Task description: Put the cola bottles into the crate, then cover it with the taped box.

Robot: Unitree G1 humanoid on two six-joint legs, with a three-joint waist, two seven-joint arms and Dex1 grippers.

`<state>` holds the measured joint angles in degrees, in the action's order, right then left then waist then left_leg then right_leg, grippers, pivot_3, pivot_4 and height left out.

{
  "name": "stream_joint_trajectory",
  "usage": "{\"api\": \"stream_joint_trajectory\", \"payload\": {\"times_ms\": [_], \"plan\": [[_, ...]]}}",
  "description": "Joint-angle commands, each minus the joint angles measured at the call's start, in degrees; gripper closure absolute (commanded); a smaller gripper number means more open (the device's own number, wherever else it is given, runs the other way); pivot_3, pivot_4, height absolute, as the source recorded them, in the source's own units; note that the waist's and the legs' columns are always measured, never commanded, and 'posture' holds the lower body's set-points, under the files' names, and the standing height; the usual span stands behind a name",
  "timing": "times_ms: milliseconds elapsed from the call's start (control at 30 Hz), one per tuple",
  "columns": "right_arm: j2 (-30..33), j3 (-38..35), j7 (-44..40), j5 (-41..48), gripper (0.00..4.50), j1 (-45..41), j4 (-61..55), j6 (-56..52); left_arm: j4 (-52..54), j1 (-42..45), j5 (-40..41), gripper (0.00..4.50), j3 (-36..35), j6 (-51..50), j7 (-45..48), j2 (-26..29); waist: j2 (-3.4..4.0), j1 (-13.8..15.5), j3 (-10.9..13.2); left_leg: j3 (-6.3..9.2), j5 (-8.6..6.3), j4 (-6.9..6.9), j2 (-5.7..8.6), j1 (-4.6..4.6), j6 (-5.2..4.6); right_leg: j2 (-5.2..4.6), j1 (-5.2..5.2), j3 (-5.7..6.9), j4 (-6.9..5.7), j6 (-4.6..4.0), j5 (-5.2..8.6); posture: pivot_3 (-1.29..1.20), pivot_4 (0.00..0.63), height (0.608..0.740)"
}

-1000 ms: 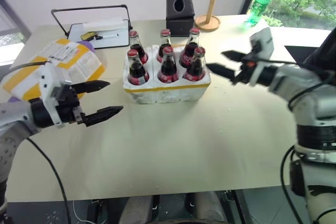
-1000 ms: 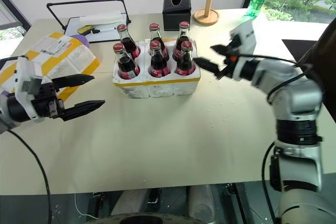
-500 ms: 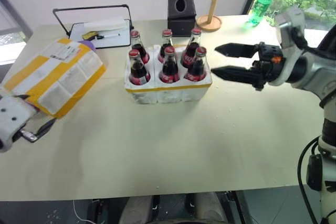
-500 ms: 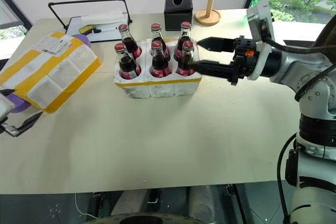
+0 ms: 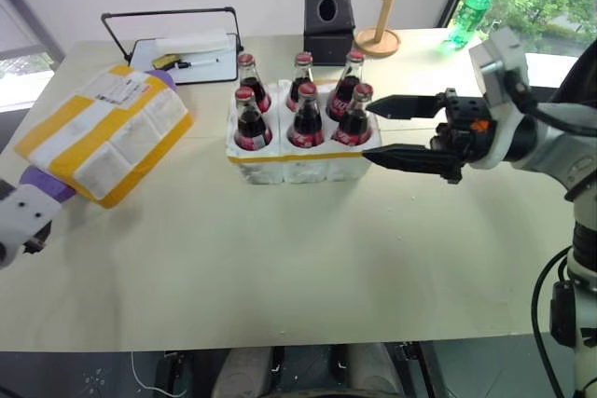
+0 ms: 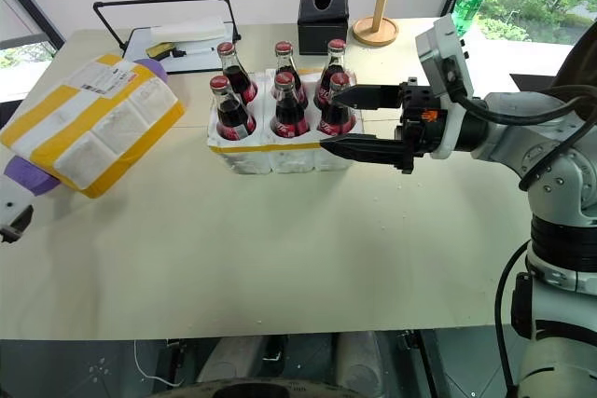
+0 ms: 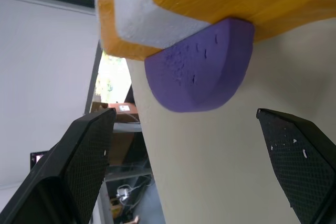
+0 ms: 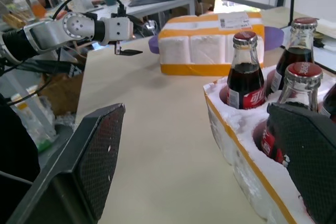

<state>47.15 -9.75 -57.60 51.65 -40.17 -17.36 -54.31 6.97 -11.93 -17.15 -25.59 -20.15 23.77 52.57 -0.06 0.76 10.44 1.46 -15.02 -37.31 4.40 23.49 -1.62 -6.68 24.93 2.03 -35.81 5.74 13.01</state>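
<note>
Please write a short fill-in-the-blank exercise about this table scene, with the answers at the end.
1. The number of cola bottles standing in the crate is ____.
2. The taped box lies tilted, one side resting on a ____ foam piece.
3. The right hand is open beside the crate and holds ____.
4. The tissue box behind the crate is ____ in colour.

Answers: six; purple; nothing; black

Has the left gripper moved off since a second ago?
Yes. The left gripper has swung out leftward, from just left of the crate to the table edge beside the taped box.
</note>
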Motion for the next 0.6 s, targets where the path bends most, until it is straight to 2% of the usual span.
{"api": "stream_joint_trajectory", "payload": {"times_ms": [33, 433, 533, 600], "plan": [[0.81, -2.43, 1.30, 1.77, 0.06, 0.85, -2.99, 0.21, -4.39, 3.59, -2.10, 0.00, 2.40, 2.29, -3.72, -0.09, -0.01, 0.01, 0.00, 0.00, 0.00, 0.00, 0.00, 0.00, 0.00, 0.00, 0.01, 0.00, 0.00, 0.00, 0.00, 0.00, 0.150, 0.736], [3.76, -4.13, 2.08, 3.76, 0.06, 3.13, -4.74, 0.54, -21.11, 15.78, -3.26, 0.00, 12.19, 8.68, -9.05, -0.20, -0.06, 0.00, -0.01, -0.02, 0.00, 0.00, 0.00, 0.01, 0.00, 0.00, 0.04, 0.00, -0.06, 0.02, -0.01, 0.00, 0.150, 0.736], [3.76, -4.42, 2.89, 3.65, 0.00, 3.62, -4.62, 0.83, -23.07, 17.34, -2.54, 0.86, 12.93, 9.91, -9.12, -0.56, -0.08, 0.00, -0.02, -0.03, 0.00, -0.02, 0.00, 0.01, 0.00, -0.01, 0.03, 0.00, -0.07, 0.02, -0.01, 0.00, 0.150, 0.736], [3.78, -4.38, 3.19, 3.47, 0.00, 3.87, -4.50, 1.12, -23.40, 17.63, -2.45, 1.89, 13.13, 10.22, -9.36, -0.52, -0.09, 0.00, -0.03, -0.03, 0.00, -0.02, 0.01, 0.01, 0.00, -0.02, 0.03, 0.00, -0.08, 0.02, -0.01, 0.00, 0.150, 0.736]]}}
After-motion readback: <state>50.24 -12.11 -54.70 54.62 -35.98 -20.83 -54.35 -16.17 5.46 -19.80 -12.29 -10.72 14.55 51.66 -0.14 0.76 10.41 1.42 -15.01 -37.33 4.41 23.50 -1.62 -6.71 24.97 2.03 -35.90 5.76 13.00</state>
